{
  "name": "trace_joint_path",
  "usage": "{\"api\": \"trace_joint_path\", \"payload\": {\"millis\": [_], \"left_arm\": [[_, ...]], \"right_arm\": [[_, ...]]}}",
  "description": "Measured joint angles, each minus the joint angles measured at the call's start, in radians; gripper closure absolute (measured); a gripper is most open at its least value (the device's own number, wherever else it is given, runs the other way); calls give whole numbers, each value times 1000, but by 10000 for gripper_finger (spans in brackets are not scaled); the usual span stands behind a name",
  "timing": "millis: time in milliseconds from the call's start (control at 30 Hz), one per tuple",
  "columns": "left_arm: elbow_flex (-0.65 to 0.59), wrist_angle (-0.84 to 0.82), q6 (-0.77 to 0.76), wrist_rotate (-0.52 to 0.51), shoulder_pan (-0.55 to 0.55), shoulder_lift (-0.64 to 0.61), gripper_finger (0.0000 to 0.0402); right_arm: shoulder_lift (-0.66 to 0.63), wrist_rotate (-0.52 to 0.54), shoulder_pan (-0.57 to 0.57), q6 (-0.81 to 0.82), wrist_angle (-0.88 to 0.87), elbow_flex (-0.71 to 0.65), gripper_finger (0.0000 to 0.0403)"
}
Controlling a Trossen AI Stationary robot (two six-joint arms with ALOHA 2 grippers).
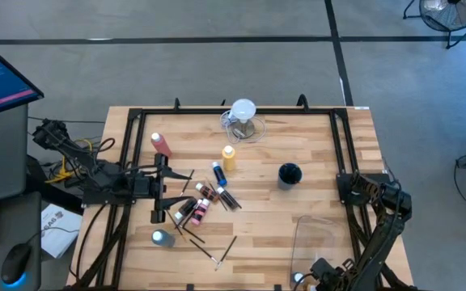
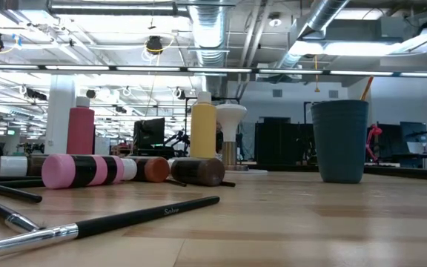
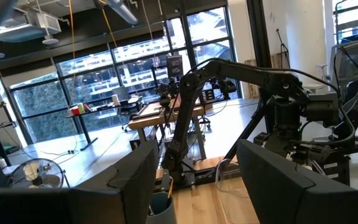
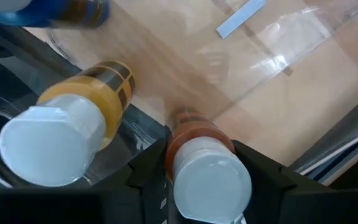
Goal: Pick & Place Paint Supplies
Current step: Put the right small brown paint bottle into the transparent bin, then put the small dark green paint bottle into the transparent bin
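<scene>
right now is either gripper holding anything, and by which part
The right gripper has a small orange-brown paint bottle between its fingers, at the body just below the white cap. The left gripper holds nothing.

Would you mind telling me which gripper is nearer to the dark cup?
The right gripper, at the table's near edge past the dark cup. The left gripper is farther, across the bottle pile.

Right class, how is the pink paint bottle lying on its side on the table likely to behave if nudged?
The pink paint bottle looks round-bodied and lies on its side, so it would probably roll readily on the smooth wooden table. It touches a brown bottle, which it may knock. Its small plastic body suggests it is light and rigid rather than fragile.
</scene>
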Motion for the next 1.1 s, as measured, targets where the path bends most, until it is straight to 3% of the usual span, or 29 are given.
{"api": "trace_joint_path", "payload": {"millis": [500, 1100], "left_arm": [[0, 0, 0, 1, 0, 0, 192], [0, 0, 0, 1, 0, 0, 192]], "right_arm": [[0, 7, 0, -51, -3, 0, 189], [-51, -17, -39, -157, -81, 1, 179]]}}
